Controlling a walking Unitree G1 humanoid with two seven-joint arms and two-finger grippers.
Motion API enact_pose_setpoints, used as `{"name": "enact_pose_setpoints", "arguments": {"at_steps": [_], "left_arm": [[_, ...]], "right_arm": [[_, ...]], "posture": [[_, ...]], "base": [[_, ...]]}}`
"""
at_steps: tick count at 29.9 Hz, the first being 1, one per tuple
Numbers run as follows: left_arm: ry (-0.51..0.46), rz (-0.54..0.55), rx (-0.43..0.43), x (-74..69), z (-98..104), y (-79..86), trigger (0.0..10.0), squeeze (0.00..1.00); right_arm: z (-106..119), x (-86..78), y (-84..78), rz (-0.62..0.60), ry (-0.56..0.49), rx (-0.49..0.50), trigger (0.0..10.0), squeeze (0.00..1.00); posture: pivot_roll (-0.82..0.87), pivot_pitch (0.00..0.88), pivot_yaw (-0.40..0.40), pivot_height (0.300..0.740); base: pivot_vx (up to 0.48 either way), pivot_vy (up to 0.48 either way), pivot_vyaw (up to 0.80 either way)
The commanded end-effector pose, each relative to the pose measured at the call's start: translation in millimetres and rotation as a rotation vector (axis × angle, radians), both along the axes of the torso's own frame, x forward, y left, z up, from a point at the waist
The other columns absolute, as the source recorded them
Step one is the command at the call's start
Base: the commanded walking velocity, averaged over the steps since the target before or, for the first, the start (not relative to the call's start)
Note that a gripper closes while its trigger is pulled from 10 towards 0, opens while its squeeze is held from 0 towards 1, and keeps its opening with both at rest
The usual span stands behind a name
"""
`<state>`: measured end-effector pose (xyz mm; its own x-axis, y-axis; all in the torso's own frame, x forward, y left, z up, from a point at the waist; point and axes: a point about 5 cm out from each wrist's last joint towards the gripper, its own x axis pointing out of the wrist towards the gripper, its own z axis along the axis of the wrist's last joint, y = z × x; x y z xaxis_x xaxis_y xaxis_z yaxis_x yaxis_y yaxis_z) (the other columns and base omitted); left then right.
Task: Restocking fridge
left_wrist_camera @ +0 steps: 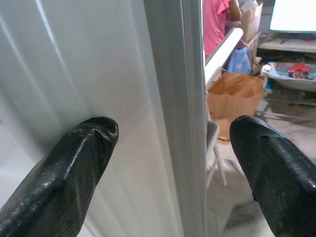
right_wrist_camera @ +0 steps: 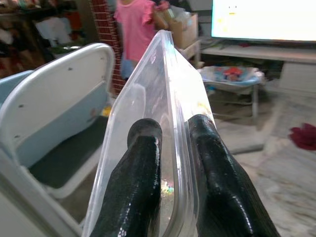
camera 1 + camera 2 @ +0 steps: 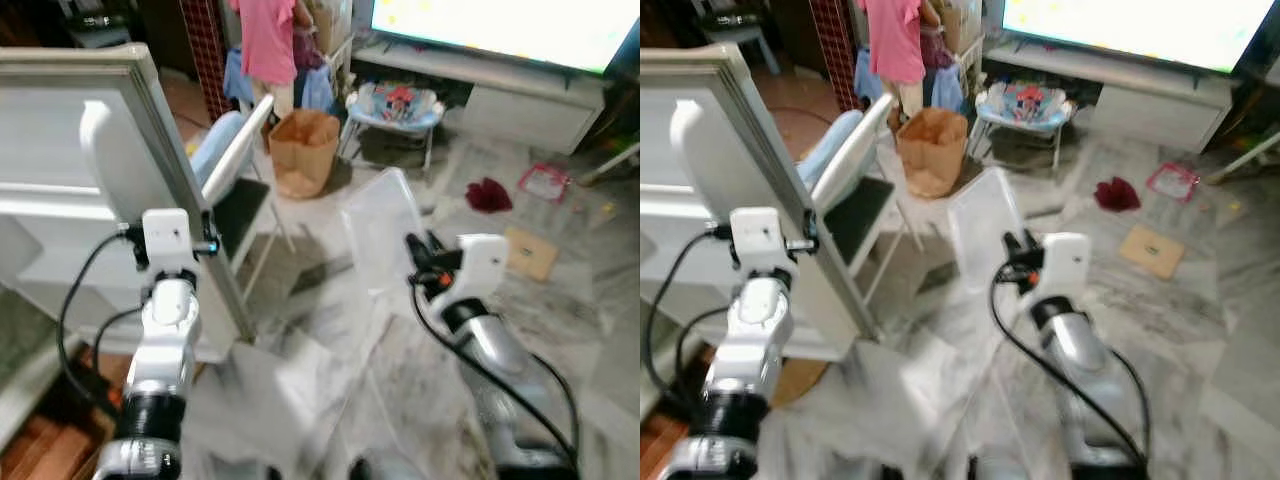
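While the white fridge door (image 3: 95, 190) stands open on the robot's left, its outer edge runs straight between the spread fingers of the left gripper (image 1: 173, 163): one black finger (image 1: 74, 168) lies against the door's inner face, the other hangs off the outer side and touches nothing. Beyond that gripper, past the door edge, sits a white and blue chair (image 3: 235, 165), and farther off a brown paper bag (image 3: 303, 150) on the marble floor (image 3: 560, 320).

Over on the other side, the right gripper (image 2: 170, 148) is pressed together on a clear plastic container (image 3: 380, 225), its two fingers pinching one thin wall just below the rim. That container rises ahead of and above the fingertips, held up off the floor, tilted. Well beyond it a person in a pink top (image 2: 138, 29) stands near a lit television screen (image 3: 500, 25). A red cloth (image 3: 488, 193) lies on the floor far off past the right gripper.
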<state>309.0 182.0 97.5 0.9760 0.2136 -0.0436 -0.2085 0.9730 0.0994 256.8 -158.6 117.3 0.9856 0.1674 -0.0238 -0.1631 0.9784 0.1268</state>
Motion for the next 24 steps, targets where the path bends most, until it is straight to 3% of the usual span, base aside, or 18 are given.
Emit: {"name": "enact_pose_setpoints", "arguments": {"at_steps": [1,4,8,14,24], "left_arm": [[0.053,0.048,-0.008,-4.0,-10,12.8,10.0,0.00],[-0.005,-0.015,0.011,2.9,1,7.4,10.0,0.00],[-0.032,-0.052,0.022,0.1,5,1.5,10.0,0.00],[-0.117,-0.147,0.125,-21.9,15,-14.3,10.0,0.00],[-0.162,-0.141,0.193,-53.0,25,-5.2,10.0,0.00]], "right_arm": [[4,0.3,5.9,0.016,-0.017,0.009,10.0,0.00],[4,0.4,6.3,0.015,-0.018,0.005,10.0,0.00],[4,0.5,4.2,0.007,-0.018,0.001,10.0,0.00],[3,-0.4,2.4,-0.012,-0.016,0.003,10.0,0.00],[2,1.4,2.8,-0.024,-0.012,0.022,10.0,0.00]], "posture": [[-0.06,0.068,0.002,0.740],[-0.06,0.069,0.000,0.740],[-0.06,0.069,0.001,0.740],[-0.06,0.073,0.005,0.740],[-0.03,0.079,0.003,0.740]], "base": [[0.000,0.000,0.00],[0.000,0.000,0.00],[0.000,0.000,0.00],[0.000,0.000,0.00],[0.000,0.000,0.00]]}}
